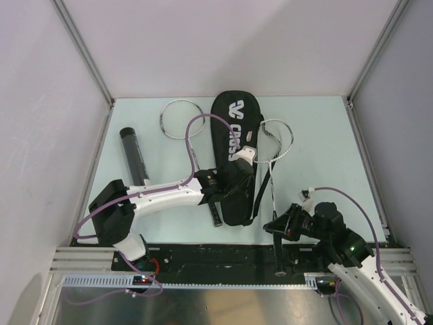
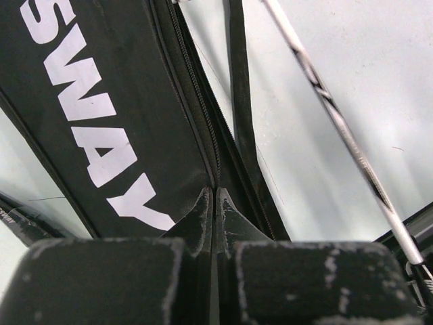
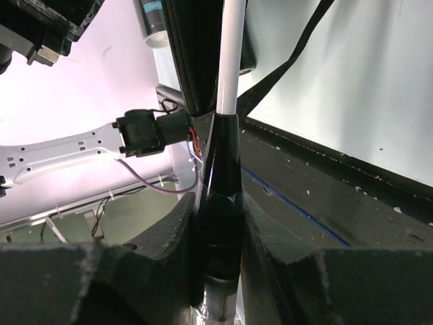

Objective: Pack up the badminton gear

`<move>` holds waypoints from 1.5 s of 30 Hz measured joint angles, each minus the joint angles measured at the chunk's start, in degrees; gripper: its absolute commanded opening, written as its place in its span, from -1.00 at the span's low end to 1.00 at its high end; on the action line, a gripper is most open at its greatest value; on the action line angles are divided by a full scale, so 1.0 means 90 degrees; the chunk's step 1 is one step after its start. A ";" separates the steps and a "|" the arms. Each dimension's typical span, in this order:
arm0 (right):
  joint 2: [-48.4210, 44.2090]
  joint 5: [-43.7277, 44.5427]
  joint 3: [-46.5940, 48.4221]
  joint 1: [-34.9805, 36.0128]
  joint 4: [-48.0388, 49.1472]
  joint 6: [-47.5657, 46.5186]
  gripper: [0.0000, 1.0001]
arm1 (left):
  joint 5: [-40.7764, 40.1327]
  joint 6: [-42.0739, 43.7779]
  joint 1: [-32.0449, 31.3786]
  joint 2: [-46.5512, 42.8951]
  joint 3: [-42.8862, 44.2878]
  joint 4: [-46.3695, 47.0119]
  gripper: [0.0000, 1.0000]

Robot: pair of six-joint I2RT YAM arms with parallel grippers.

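Note:
The black "CROSSWAY" bag (image 1: pixel 233 152) lies mid-table, its wide end far. My left gripper (image 1: pixel 224 187) is shut at the bag's zipper seam (image 2: pixel 215 152), its fingertips (image 2: pixel 203 210) pinched together on the bag's edge. My right gripper (image 1: pixel 277 227) is shut on the black handle (image 3: pixel 218 203) of a racquet, whose white shaft (image 3: pixel 230 61) runs up to its head (image 1: pixel 277 139) beside the bag. That shaft also shows in the left wrist view (image 2: pixel 338 125). The second racquet's head (image 1: pixel 177 119) lies at the far left of the bag. The black tube (image 1: pixel 135 156) lies at the left. I see no clear shuttlecock.
The bag's black strap (image 2: pixel 240 101) trails on the table beside the zipper. The small white piece over the bag is the mount on my left wrist. Purple cables loop over the bag (image 1: pixel 193 139). The black base rail (image 1: pixel 223 261) runs along the near edge.

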 measured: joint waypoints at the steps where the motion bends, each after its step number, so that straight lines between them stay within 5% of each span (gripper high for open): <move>1: 0.0005 -0.0058 -0.0061 0.0015 0.0109 0.0053 -1.00 | 0.0005 0.0000 0.0000 0.0002 0.0000 0.0000 -1.00; 7: 0.0537 -0.0527 -0.0845 0.0126 0.1496 0.0182 -1.00 | 0.0333 0.0136 0.0019 0.0002 0.0000 0.0068 -1.00; 18: 0.3483 -0.1290 -0.0801 0.0301 0.3963 -0.0500 -1.00 | 0.1491 0.0687 0.0070 -0.0641 -0.1185 0.0937 -1.00; 27: 0.4187 -0.1477 -0.0347 0.0049 0.4187 -0.0918 -1.00 | 0.2212 0.1192 0.0070 -0.1319 -0.1678 0.1457 -1.00; 45: 0.5676 -0.0311 0.0675 -0.0304 0.4566 -0.1460 -1.00 | 0.2839 0.1134 0.0068 -0.1892 -0.2395 0.2487 -1.00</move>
